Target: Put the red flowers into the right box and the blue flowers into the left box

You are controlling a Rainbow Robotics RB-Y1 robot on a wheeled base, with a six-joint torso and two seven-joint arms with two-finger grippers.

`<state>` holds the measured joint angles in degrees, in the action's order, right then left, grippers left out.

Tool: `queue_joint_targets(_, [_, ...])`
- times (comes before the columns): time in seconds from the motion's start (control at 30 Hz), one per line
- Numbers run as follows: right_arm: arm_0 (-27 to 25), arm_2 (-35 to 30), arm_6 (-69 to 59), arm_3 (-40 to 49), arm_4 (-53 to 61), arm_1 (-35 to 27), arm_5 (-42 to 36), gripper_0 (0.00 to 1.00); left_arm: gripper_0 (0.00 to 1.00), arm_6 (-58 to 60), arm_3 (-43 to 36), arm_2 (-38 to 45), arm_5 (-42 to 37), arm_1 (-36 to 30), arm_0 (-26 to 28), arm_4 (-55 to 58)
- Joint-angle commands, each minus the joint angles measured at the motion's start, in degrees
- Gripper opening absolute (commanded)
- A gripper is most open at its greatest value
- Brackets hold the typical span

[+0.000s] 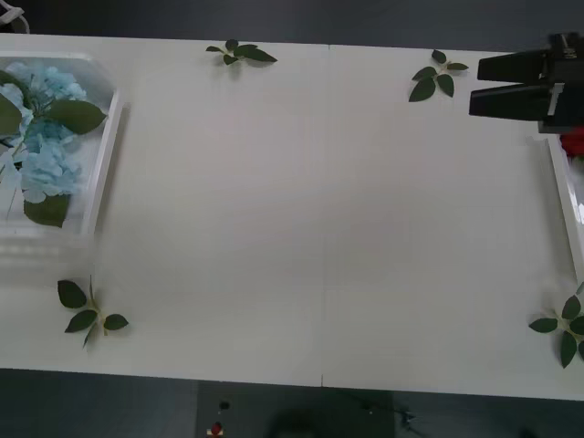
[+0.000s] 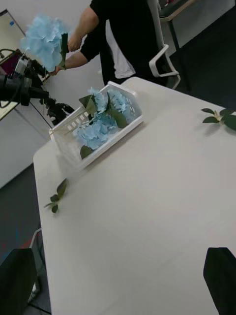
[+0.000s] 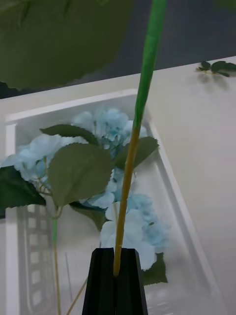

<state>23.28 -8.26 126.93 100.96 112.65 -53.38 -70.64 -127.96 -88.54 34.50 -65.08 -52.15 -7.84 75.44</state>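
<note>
Left gripper (image 3: pixel 117 275): we see its black fingers clamped together on a thin flower stem (image 3: pixel 132 162); the stem rises out of the wrist picture, so its bloom is cut off there.
Held flower: in the right wrist view we see a blue bloom (image 2: pixel 44 40) raised high over the far end of the table, at the end of the left arm (image 2: pixel 22 87). We take it for the same flower; the grip itself is too small to make out.
Left box (image 1: pixel 108 146): directly under the left gripper, on the table's left end, with blue flowers (image 1: pixel 47 137) and their big leaves lying inside.
Right gripper (image 1: pixel 511 84): black fingers apart, nothing between them, pointing left along the table's far right edge, level, above the surface.
Right box (image 1: pixel 563 196): just beside that gripper; we get one white rim, the rest runs off the picture.
Red flowers (image 1: pixel 573 143): a small red patch at the edge by the right box; count and position we can't tell.
Table (image 1: pixel 310 228): white, loose leaf sprigs (image 1: pixel 89 310) near its corners.
</note>
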Motion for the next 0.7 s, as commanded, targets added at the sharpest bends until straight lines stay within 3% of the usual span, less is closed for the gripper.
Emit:
queue_joint_targets(0.03, [-4.6,-0.6,10.8,-0.2,7.6,-6.2,0.4,1.0,0.0,4.3,-1.5,1.4,0.4,-1.4,2.7,-2.3])
queue_joint_targets(0.33, [-17.3,-4.1,28.0,1.3,21.4,-13.1,1.0,1.0,0.0,10.5,-1.5,1.8,0.5,-1.4,3.7,-6.1])
queue_joint_targets(0.4, [-18.9,-4.7,28.1,2.2,23.0,-13.5,1.6,1.0,0.05,10.6,-1.5,1.8,0.6,-1.4,3.7,-6.1])
queue_joint_targets(0.43, [-19.8,-5.0,28.1,2.8,24.0,-13.8,2.1,1.0,0.14,10.6,-1.5,1.6,1.0,-1.4,3.6,-6.1])
queue_joint_targets(0.47, [-20.4,-5.3,28.1,3.4,24.6,-14.1,2.6,1.0,0.41,10.6,-1.5,1.4,1.7,-1.4,3.6,-5.9])
queue_joint_targets(0.5, [-20.7,-5.4,28.1,3.7,24.9,-14.2,2.9,1.0,0.53,10.6,-1.5,1.4,2.0,-1.4,3.6,-5.7])
queue_joint_targets(0.53, [-21.3,-5.9,28.1,4.4,25.2,-14.7,3.5,1.0,0.77,10.5,-1.5,1.1,2.8,-1.4,3.6,-5.5])
queue_joint_targets(0.6, [-21.7,-6.2,28.1,5.0,25.3,-15.2,4.5,1.0,0.93,10.6,-1.5,1.1,3.0,-1.4,3.4,-5.1])
queue_joint_targets(0.7, [-21.7,-6.2,28.1,5.6,25.5,-15.5,5.5,1.0,1.0,10.4,-1.5,1.1,2.9,-1.4,3.5,-4.2])
